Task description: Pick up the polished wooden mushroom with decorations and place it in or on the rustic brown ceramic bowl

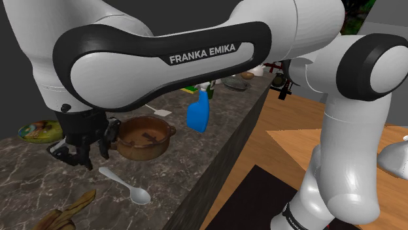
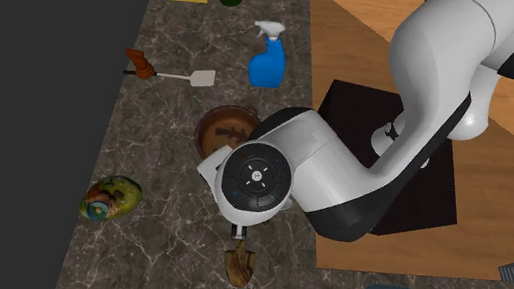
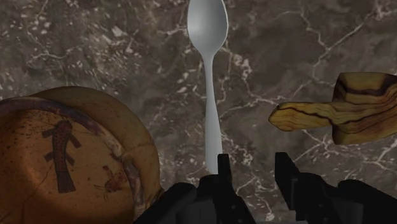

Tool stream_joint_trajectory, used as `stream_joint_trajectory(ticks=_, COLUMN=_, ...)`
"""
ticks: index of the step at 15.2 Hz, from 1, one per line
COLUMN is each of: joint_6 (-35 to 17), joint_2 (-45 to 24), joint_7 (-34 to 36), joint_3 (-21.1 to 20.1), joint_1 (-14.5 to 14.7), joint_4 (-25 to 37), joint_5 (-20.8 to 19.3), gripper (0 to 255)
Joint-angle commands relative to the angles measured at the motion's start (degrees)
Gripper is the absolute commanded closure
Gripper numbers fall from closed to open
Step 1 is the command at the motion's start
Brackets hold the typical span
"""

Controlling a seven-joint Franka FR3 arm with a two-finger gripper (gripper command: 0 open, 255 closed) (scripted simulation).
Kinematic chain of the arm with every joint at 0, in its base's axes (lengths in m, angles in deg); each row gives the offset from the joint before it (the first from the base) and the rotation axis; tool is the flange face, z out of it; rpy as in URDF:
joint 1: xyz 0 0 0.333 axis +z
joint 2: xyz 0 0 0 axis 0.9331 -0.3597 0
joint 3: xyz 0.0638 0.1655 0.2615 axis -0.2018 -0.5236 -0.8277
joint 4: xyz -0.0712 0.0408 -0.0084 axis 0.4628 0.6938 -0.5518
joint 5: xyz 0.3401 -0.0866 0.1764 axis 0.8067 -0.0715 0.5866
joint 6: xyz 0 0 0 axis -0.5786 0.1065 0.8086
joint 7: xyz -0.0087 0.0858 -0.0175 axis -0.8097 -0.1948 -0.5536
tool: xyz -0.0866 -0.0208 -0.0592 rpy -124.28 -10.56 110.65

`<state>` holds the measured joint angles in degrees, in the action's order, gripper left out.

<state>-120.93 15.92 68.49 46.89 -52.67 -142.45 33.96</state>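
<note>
In the second exterior view the round joint of the arm (image 2: 255,177) hides the gripper and covers one side of the bowl (image 2: 219,129). In the wrist view the bowl is cut by the picture's edge and partly covered by the gripper's body. The cap of the wooden mushroom (image 3: 343,111) is cut off there too.

The gripper (image 3: 254,173) has its two black fingers apart, with nothing between them. The mushroom lies on its side on the dark veined counter (image 3: 95,51), a little ahead of the gripper, on the side away from the bowl. Its long axis runs across the fingers' direction. The stem points toward the grey spoon (image 3: 208,76) and the cap points away from it.

The wood is glossy, yellow with dark brown stripes. The bowl is round and rough brown, with dark red figures painted inside. The spoon is smooth, and its handle ends just beside one finger.
</note>
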Motion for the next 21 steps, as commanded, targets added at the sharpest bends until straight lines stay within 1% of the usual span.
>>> stream_joint_trajectory(ticks=1, joint_6=-0.2, joint_2=-0.3, joint_7=11.8, joint_3=1.1, joint_1=1.6, joint_4=-0.4, joint_5=0.7, gripper=0)
stream_joint_trajectory(ticks=4, joint_6=-1.0, joint_2=-3.1, joint_7=46.8, joint_3=5.2, joint_1=7.2, joint_4=0.8, joint_5=3.2, gripper=0)
stream_joint_trajectory(ticks=7, joint_6=-2.6, joint_2=-7.8, joint_7=80.4, joint_3=9.8, joint_1=12.6, joint_4=4.8, joint_5=5.8, gripper=0)
stream_joint_trajectory(ticks=8, joint_6=-3.0, joint_2=-8.7, joint_7=85.7, joint_3=10.8, joint_1=13.6, joint_4=5.6, joint_5=6.3, gripper=0)
stream_joint_trajectory(ticks=15, joint_6=-7.8, joint_2=-9.9, joint_7=86.1, joint_3=11.2, joint_1=13.6, joint_4=2.1, joint_5=5.7, gripper=0)
stream_joint_trajectory(ticks=21, joint_6=-8.1, joint_2=-10.1, joint_7=86.1, joint_3=11.2, joint_1=13.6, joint_4=1.8, joint_5=5.7, gripper=0)
